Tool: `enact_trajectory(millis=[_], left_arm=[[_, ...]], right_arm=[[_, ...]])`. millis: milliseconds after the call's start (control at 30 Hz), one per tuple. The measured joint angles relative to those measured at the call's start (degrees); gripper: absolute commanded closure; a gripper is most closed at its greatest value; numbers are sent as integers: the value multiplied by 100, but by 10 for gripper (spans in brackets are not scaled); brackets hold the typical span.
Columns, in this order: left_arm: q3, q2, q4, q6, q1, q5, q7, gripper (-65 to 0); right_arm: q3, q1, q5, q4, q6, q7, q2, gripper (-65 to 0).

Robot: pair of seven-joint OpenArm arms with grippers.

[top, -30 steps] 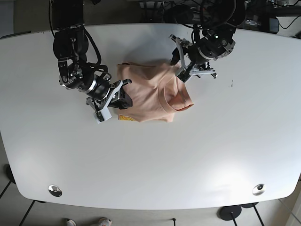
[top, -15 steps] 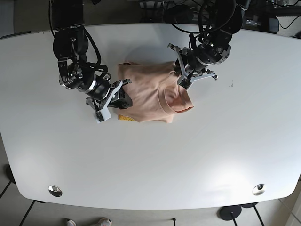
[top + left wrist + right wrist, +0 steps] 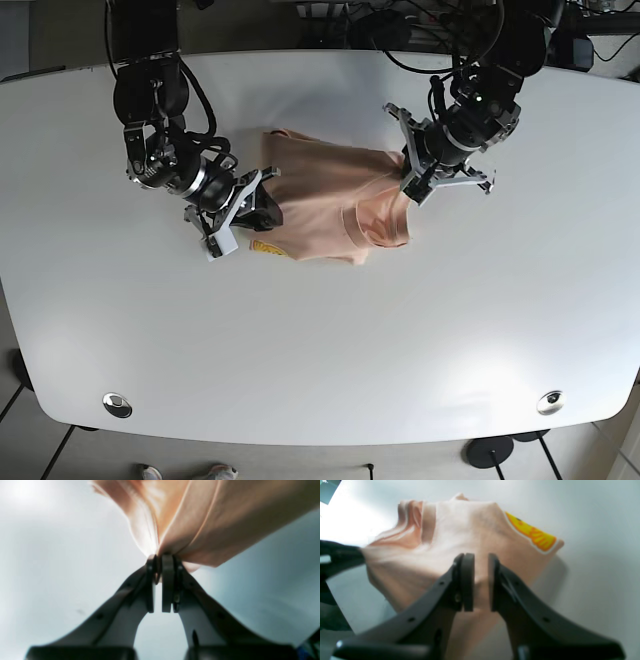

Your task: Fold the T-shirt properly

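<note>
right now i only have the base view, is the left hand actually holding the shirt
Observer: Yes. In the left wrist view the left hand is pinched shut on a bunched edge of the T-shirt.
Operator: and the right hand, same
Observer: The right hand holds nothing between its fingers, which stand slightly apart.
Operator: that yellow bit near the right hand, what is it
Observer: A yellow-orange print with a white outline, at the shirt's corner.
</note>
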Motion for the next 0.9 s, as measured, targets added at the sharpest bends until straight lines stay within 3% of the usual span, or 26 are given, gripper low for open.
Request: enact_trajectory(millis=[100,267,300,367,400,500,567,700,767,867,900], left_arm=[[-7,-326,-107,-2,-140,-17,-9,0],[13,-363,-247,-7,-195,0,-7,-14],[13,-352,-247,-7,-223,2,-7,-67],[-31,-352,-249,20,-299,2,-9,-237],[-144,-317,-249,20,-289,-11,-11,-285],[-684,-50,-249,26,-289,26,-4,-385],[-1032,177,-249,17,-297,-2,-7,-428],[-1191,577,-205,2,-155,-2,-11,-393],[-1191,789,-116,-317,90,-2,-22,-351],[-1200,1150,-160,-857,247,4,44,-251],[-1215,1252,-201,-944,254,4,-63,-199]], right_arm=[[0,2,-2,0,-2,0,11,-87],[-26,11,-2,0,-2,0,11,-87],[-26,24,-2,0,-2,0,13,-90],[-39,205,-4,-2,-2,-13,-4,-90],[-37,291,-13,-31,2,7,-31,-90],[-39,546,-33,-505,-28,33,-155,-87],[-59,719,-474,-767,-26,-15,-173,-87],[-13,918,-1464,-778,-24,313,-326,-87],[-46,935,-1635,-988,37,577,-435,-87],[-48,968,-1845,-1652,295,841,-435,-87],[-37,970,-1869,-1923,518,1086,-396,-87]])
